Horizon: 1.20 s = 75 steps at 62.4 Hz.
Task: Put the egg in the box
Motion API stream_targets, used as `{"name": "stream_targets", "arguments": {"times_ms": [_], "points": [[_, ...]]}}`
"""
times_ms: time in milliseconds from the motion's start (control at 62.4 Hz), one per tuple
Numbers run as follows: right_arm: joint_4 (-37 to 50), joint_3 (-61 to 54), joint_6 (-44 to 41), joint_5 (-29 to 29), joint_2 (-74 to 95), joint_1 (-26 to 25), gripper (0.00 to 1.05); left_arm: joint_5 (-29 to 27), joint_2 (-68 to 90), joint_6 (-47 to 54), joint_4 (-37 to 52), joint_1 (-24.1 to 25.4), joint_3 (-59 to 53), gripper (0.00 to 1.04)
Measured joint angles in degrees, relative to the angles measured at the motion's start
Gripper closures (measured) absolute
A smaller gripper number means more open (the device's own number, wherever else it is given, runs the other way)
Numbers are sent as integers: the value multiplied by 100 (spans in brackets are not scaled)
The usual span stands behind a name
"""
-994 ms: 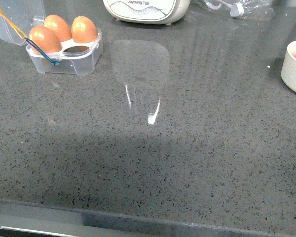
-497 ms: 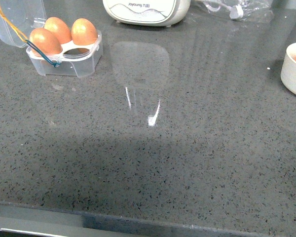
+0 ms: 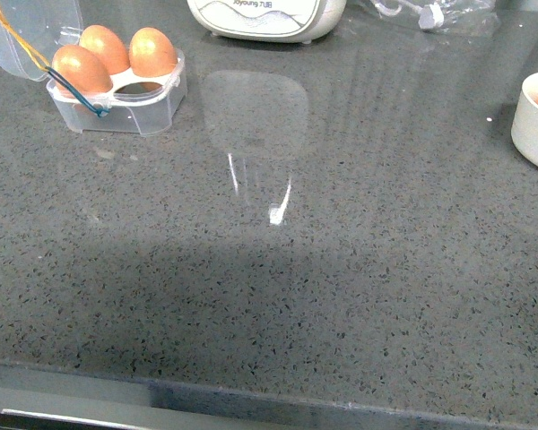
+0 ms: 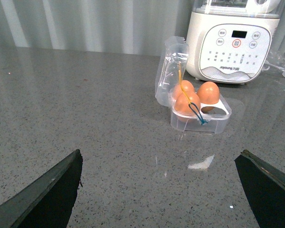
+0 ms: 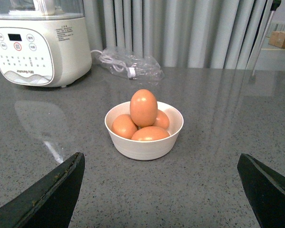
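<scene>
The box (image 3: 125,106) is a clear plastic case at the far left of the grey counter, its domed lid (image 3: 22,36) hinged open. Three brown eggs fill its cells, and one cell (image 3: 143,88) is empty. In the left wrist view the box (image 4: 199,118) lies well ahead of my open left gripper (image 4: 159,156). In the right wrist view an egg (image 5: 143,107) tops several others in a white bowl (image 5: 143,148), just ahead of my open right gripper (image 5: 160,166). Nothing sits between either pair of fingers. Neither gripper shows in the front view.
A cream-white appliance (image 3: 264,18) stands at the back, close to the box. A clear bag with a cable (image 5: 130,66) lies behind the bowl. The bowl (image 3: 533,125) sits at the counter's right edge in the front view. The counter's front edge (image 3: 269,394) runs along the bottom.
</scene>
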Motion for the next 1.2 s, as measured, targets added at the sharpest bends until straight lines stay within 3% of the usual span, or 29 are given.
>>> {"name": "stream_targets", "arguments": {"times_ms": [321,385,545,658,754,930,1203], "points": [[227,-11,-142,153,61,50,7,0,0,0,0,0,0,7],[1484,-2,-568,564,656,245,7,0,0,0,0,0,0,7],[4052,409,-890,656,3088,503,7,0,0,0,0,0,0,7],[5045,1213,-743,680,4968,564,7,0,0,0,0,0,0,7],[5064,1827,-564,664,6159,570,7,0,0,0,0,0,0,7],[4065,3051,-50,494,7737,525,7,0,0,0,0,0,0,7],[2900,3904,369,310,8413,446,7,0,0,0,0,0,0,7]]}}
